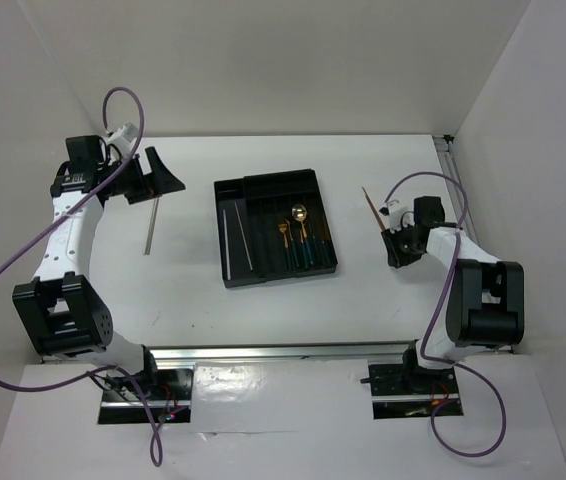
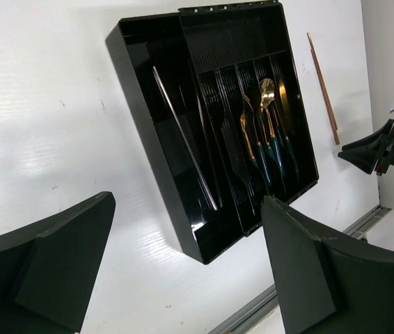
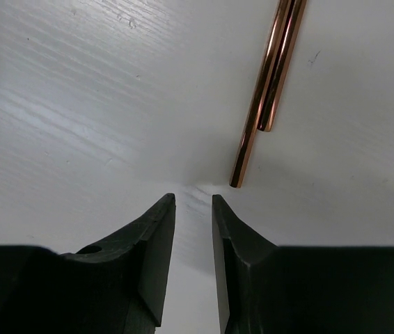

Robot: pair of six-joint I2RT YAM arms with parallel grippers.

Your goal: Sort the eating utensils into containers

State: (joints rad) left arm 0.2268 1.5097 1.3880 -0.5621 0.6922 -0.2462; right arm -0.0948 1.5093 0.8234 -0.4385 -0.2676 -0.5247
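Note:
The black tray (image 1: 231, 187) lies mid-table. Its right containers hold gold-headed, green-handled spoons and forks (image 1: 299, 240), also seen in the left wrist view (image 2: 266, 136). A silver chopstick pair (image 2: 183, 136) lies in a long left container. Two silver chopsticks lie on the table left of the tray, just in front of my left gripper (image 1: 160, 172), which is wide open and empty (image 2: 186, 202). Two copper chopsticks (image 3: 270, 83) lie right of the tray (image 1: 372, 209). My right gripper (image 3: 193, 198) hovers just short of their near ends, jaws narrowly apart with nothing between them.
White walls close in the table on the left, back and right. A metal rail (image 1: 283, 352) runs along the near edge between the arm bases. Purple cables (image 1: 23, 260) loop around the left arm.

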